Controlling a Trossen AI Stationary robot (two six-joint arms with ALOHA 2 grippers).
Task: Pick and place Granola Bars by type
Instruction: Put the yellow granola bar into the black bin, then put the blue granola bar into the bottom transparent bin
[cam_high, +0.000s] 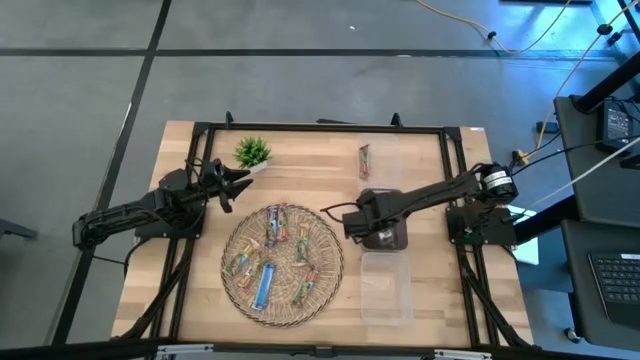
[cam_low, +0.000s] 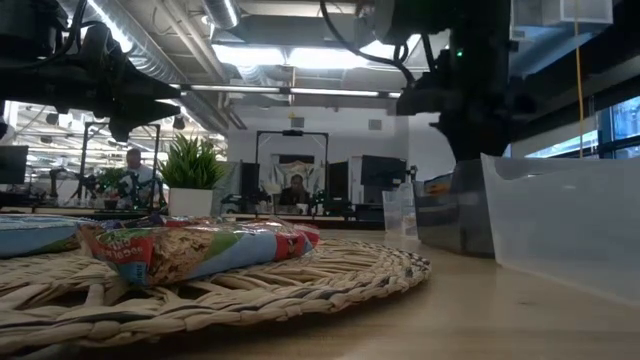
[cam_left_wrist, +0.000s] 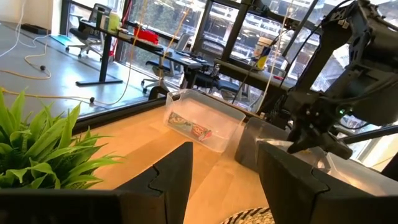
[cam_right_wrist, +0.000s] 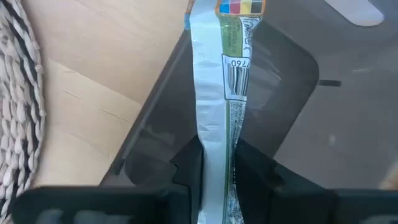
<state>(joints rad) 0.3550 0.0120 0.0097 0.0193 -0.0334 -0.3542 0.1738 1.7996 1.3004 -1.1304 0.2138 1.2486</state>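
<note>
Several granola bars, green-red, orange and one blue (cam_high: 264, 286), lie in a round woven tray (cam_high: 330, 262); in the low view one colourful bar (cam_low: 190, 250) lies on the weave. One more bar (cam_high: 364, 160) lies in a clear bin at the far edge. My right gripper (cam_high: 360, 228) is shut on a silver-white and green bar (cam_right_wrist: 217, 93) over a dark bin (cam_high: 392, 238). My left gripper (cam_high: 235, 185) hovers open beside the potted plant (cam_high: 252, 152), touching nothing. My right gripper (cam_right_wrist: 217, 168) pinches the silver-white bar between its two fingers, on the wrapper's flat faces near one end (cam_right_wrist: 217, 152). The fingers point downward. The bar is lifted clear and runs on past the fingertips, edge-on to the camera, over the dark bin (cam_right_wrist: 292, 112).
An empty clear bin (cam_high: 385, 288) sits near the table's front right, next to the dark bin. The far clear bin (cam_left_wrist: 205, 118) holds one bar (cam_left_wrist: 189, 127). The black frame rails (cam_high: 320, 128) run along the table's edges. Bare wood lies between the plant and the far bin.
</note>
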